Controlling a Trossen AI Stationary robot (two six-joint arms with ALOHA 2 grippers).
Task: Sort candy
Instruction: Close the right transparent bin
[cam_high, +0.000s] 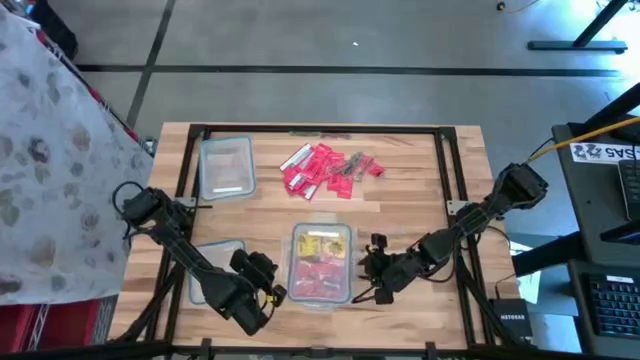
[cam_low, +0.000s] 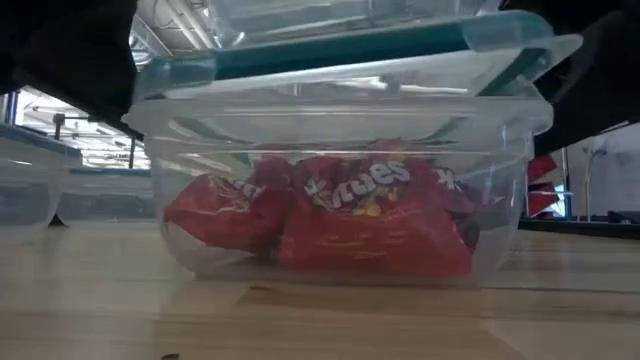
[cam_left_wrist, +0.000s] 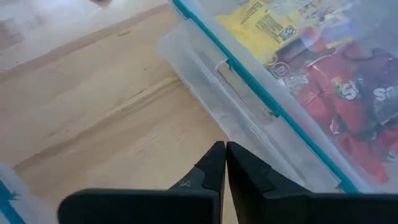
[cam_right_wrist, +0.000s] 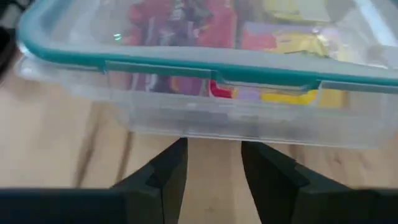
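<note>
Since the candy (cam_high: 330, 170) looks light and crinkly, pinch one wrapper edge. Left tool (cam_left_wrist: 225, 163) closed, empty; right tool (cam_right_wrist: 213, 163) apart.

We read little. On the red candy bag (cam_low: 370, 215) inside the clear lidded tub (cam_low: 330, 110), white letters show part of a brand name, roughly "ttles", the start hidden by a fold. On the small black box (cam_high: 511, 321) at the table's right near corner, white letters seem to say "NETGEAR". On the white label (cam_high: 606, 151) on the desk at the right, dark capitals show, cut off by the edge. The yellow wrapper (cam_left_wrist: 264, 25) carries fine print too small for us to read.
</note>
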